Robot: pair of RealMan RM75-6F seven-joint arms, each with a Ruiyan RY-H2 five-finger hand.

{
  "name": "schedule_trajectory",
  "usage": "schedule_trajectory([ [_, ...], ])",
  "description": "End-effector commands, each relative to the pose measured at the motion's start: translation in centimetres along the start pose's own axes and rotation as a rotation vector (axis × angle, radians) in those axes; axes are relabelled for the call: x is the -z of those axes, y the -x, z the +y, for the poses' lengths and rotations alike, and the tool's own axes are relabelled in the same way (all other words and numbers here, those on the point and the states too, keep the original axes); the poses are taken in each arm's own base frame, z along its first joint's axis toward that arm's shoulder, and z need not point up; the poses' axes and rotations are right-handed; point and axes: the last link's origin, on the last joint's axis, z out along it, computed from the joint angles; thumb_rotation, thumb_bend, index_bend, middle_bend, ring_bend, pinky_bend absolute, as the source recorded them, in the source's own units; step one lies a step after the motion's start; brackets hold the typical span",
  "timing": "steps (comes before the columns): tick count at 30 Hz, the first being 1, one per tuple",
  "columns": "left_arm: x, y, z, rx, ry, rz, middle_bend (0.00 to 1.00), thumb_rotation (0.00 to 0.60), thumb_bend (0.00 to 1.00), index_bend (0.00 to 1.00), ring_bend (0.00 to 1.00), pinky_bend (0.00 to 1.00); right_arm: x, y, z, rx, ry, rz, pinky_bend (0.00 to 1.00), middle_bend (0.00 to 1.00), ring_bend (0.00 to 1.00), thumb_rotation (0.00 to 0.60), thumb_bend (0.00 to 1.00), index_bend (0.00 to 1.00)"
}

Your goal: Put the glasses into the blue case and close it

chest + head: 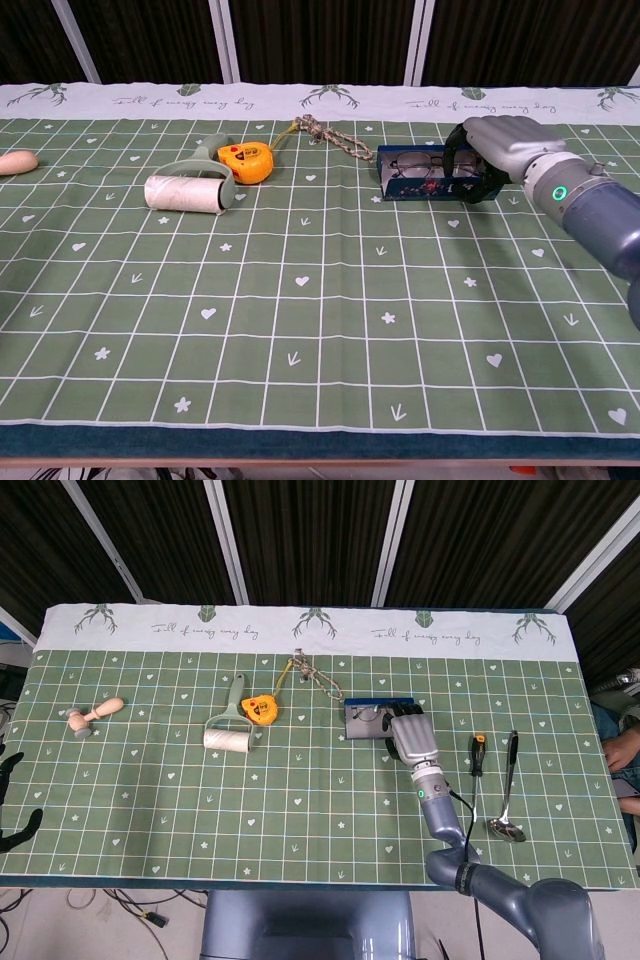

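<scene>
Chest view: the right hand (497, 145) is curled over the right end of the blue case (425, 180), fingers wrapped down its near side and the palm lying over its top. The case lid stands raised nearly upright, and the glasses (415, 165) are visible inside, lying lengthwise in the tray. The hand grips the case at its lid edge; this placement suits folding the lid down over the tray, so the step in hand is judged to be the closing, with the insertion already done. A wide opening remains along the top of the case, so the case is not yet fully shut.

Head view: the case (372, 718) sits on the counter (300, 820) right of centre, with the right hand (412, 738) covering its right end. The left hand (12, 800) shows only as dark fingers at the left frame edge, well apart from all objects; whether it is spread or curled cannot be told.

Item count on the counter:
- One blue case, holding one pair of glasses.
- One lint roller (228, 732) and one yellow tape measure (258, 708), just beside each other.
- One short length of rope (315, 676) behind the tape measure.
- One small wooden mallet at far left.
- One screwdriver (477, 763) and one spoon (508, 798) to the right of the case, lying side by side.
</scene>
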Motion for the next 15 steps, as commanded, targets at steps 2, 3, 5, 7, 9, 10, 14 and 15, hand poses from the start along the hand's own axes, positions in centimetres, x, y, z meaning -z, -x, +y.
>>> schedule_trajectory([
  [2, 0.00, 0.01, 0.01, -0.002, 0.001, 0.000, 0.00, 0.600, 0.32, 0.10, 0.00, 0.00, 0.06, 0.00, -0.01, -0.003, -0.001, -0.004, 0.23, 0.23, 0.23, 0.600, 0.49, 0.52],
  [3, 0.00, 0.01, 0.01, -0.001, 0.001, 0.000, 0.00, 0.600, 0.32, 0.10, 0.00, 0.00, 0.07, 0.00, -0.02, -0.004, -0.001, -0.005, 0.23, 0.23, 0.23, 0.600, 0.49, 0.53],
  [5, -0.01, 0.00, 0.02, 0.000, 0.001, 0.000, 0.00, 0.600, 0.32, 0.10, 0.00, 0.00, 0.13, 0.04, -0.05, -0.005, -0.002, -0.008, 0.23, 0.23, 0.23, 0.600, 0.50, 0.54],
  [7, -0.01, 0.01, 0.02, -0.001, 0.000, -0.001, 0.00, 0.600, 0.32, 0.10, 0.00, 0.00, 0.20, 0.13, -0.12, -0.011, -0.004, -0.014, 0.23, 0.23, 0.23, 0.600, 0.50, 0.55],
  [9, -0.02, 0.00, 0.03, -0.002, 0.001, 0.000, 0.00, 0.600, 0.32, 0.10, 0.00, 0.00, 0.25, 0.22, -0.17, -0.012, -0.006, -0.020, 0.23, 0.23, 0.23, 0.600, 0.50, 0.57],
  [10, -0.01, 0.00, 0.03, -0.002, 0.000, 0.000, 0.00, 0.600, 0.32, 0.10, 0.00, 0.00, 0.26, 0.25, -0.19, -0.012, -0.006, -0.021, 0.23, 0.23, 0.23, 0.600, 0.50, 0.58],
  [14, -0.02, -0.01, 0.03, 0.000, 0.000, 0.000, 0.00, 0.600, 0.32, 0.10, 0.00, 0.00, 0.25, 0.21, -0.32, -0.021, -0.005, -0.017, 0.23, 0.24, 0.23, 0.600, 0.51, 0.60],
  [15, -0.01, -0.01, 0.03, 0.000, 0.000, 0.000, 0.00, 0.600, 0.32, 0.10, 0.00, 0.00, 0.25, 0.19, -0.34, -0.021, -0.006, -0.016, 0.23, 0.24, 0.23, 0.600, 0.52, 0.61],
])
